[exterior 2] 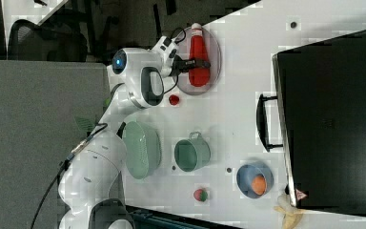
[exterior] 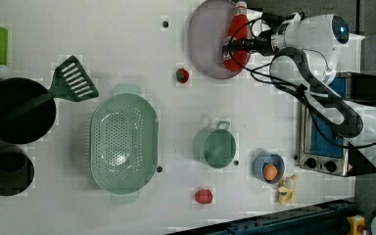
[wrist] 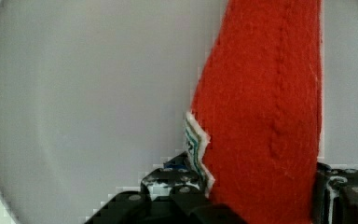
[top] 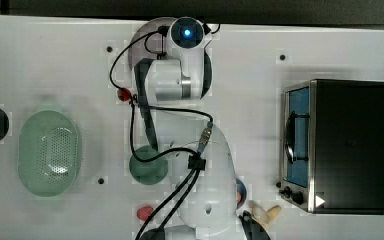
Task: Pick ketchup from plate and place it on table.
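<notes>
The ketchup [exterior: 237, 36], a slim red bottle with a white cap, lies on the greyish-mauve plate [exterior: 205, 39] at the far edge of the white table [exterior: 127, 39]. My gripper [exterior: 235, 46] reaches over the plate and straddles the bottle's body near its label. In the wrist view the red ketchup [wrist: 261, 116] fills the space between my two black fingers [wrist: 177, 196], which press against both its sides, with the plate [wrist: 74, 93] behind it. In the right view the gripper [exterior 2: 198, 62] crosses the ketchup [exterior 2: 198, 52] on the plate [exterior 2: 213, 38].
A strawberry [exterior: 182, 75] lies just off the plate. A green colander [exterior: 124, 142], green cup [exterior: 218, 147], blue bowl with an orange [exterior: 269, 169], second strawberry [exterior: 203, 196] and banana [exterior: 286, 191] stand further along. A toaster oven [exterior: 323, 132] sits beside my arm.
</notes>
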`<action>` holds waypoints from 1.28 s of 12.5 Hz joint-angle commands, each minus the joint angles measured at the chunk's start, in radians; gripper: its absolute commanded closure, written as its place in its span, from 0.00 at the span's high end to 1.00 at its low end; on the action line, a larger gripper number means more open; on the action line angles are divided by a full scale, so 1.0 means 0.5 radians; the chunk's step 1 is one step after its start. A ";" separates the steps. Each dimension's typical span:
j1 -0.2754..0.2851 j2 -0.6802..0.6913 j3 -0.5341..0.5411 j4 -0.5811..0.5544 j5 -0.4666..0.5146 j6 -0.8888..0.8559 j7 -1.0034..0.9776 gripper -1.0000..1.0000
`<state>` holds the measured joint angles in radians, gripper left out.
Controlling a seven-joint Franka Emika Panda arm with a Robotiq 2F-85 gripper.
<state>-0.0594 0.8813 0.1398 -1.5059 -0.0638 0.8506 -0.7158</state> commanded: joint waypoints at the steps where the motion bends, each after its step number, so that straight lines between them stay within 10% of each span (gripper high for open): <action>1: -0.022 -0.257 0.018 0.092 0.016 -0.099 0.073 0.60; 10: -0.121 -1.026 -0.072 -0.005 0.270 -1.104 0.192 0.60; 16: -0.139 -1.429 -0.226 -0.513 0.266 -1.227 0.196 0.60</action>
<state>-0.1039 0.1107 0.0393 -1.6973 0.0700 0.2534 -0.6587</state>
